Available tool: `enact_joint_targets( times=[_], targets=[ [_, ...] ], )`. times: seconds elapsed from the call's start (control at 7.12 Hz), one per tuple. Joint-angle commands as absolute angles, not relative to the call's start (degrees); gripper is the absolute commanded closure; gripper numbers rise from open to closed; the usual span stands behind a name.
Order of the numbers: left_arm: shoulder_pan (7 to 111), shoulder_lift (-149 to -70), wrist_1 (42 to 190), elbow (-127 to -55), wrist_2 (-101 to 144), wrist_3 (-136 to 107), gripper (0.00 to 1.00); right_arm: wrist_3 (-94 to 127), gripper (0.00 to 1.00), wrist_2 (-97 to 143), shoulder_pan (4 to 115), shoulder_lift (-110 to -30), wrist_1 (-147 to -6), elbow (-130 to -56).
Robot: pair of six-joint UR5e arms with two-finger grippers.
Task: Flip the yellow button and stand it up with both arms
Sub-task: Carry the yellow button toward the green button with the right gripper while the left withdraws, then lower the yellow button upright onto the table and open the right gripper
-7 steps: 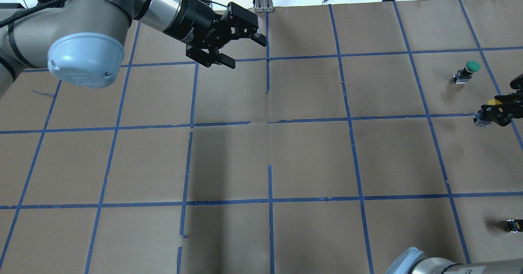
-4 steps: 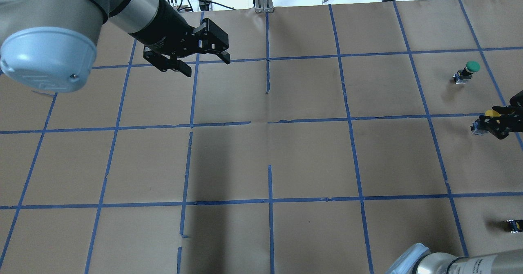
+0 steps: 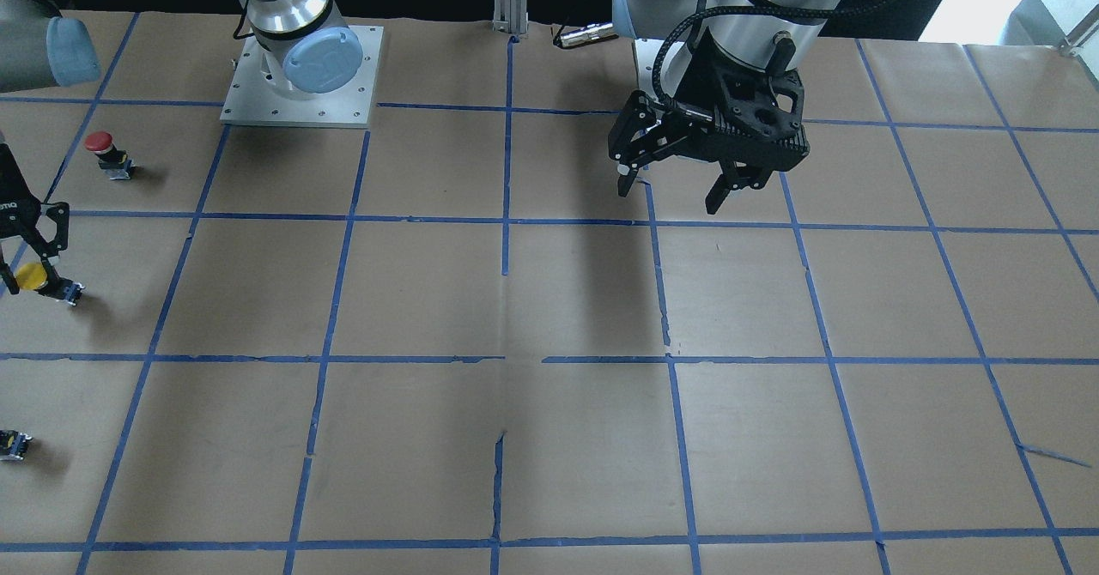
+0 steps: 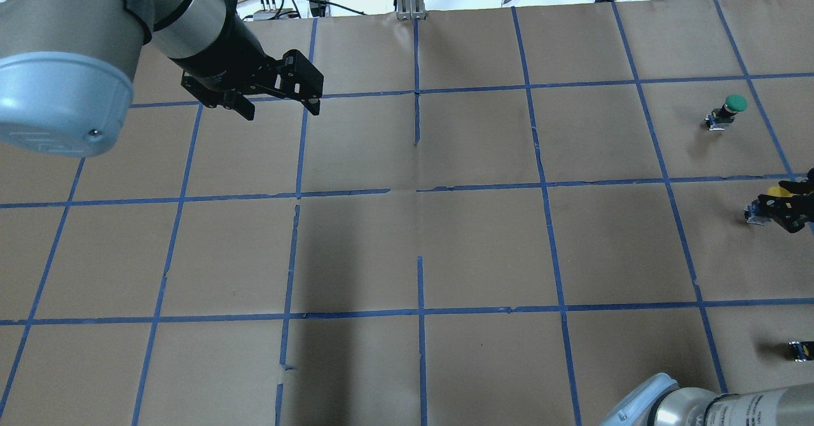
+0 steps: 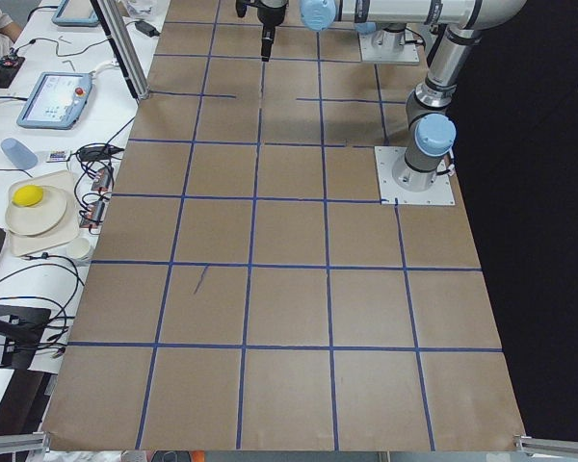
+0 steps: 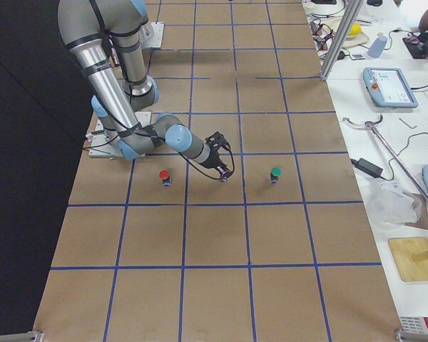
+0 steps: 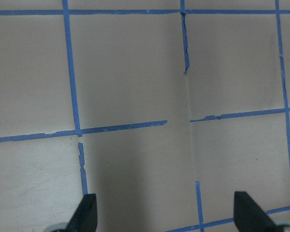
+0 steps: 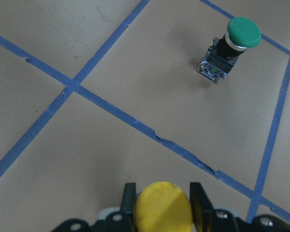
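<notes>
- Current step: setting down the yellow button (image 8: 163,207). The right hand (image 4: 779,207) is clamped on it; in the right wrist view one finger (image 8: 129,197) sits on each side of the yellow cap.
- Location: in the overhead view the button is at the 3 o'clock edge of the surface (image 4: 483,248). It is tilted, not standing. I cannot tell whether its base is touching the surface.
- The left hand (image 4: 281,109) hovers at 10 o'clock from the surface centre, jaws spread wide and holding nothing. It is well apart from the button.
- Next move, as I judge it: open the right hand and release the button where it is. The left hand stays away, empty, as the right hand lets go.
- Nearby items: a green button (image 4: 728,110) stands at 11 o'clock from the yellow one in the overhead view. A red button (image 3: 106,152) stands at 1 o'clock from it in the front-facing view.
- Obstruction: I see nothing in the way. The set-down must avoid both neighbours.
</notes>
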State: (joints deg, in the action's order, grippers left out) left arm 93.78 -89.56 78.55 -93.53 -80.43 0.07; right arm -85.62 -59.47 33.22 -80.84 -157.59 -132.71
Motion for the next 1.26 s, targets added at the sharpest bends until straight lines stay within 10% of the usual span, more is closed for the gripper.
enact_joint_targets(
  times=[0.0,0.28,1.12],
  targets=[
    [93.69,-89.56,78.49,-93.69,-81.39,0.26,0.00,-85.96,0.85,-59.41,33.05,-80.77,-157.15,-133.85],
    [93.69,-89.12,78.40,-93.78,-81.56,0.26,0.00,-85.43,0.01,-59.41,33.05,-80.77,-157.76,-134.39],
    [91.59,-87.19,90.88,-92.98,-88.42,-0.97,0.00,-58.15,0.00,-70.44,41.01,-90.59,-145.27,-126.25]
  ],
)
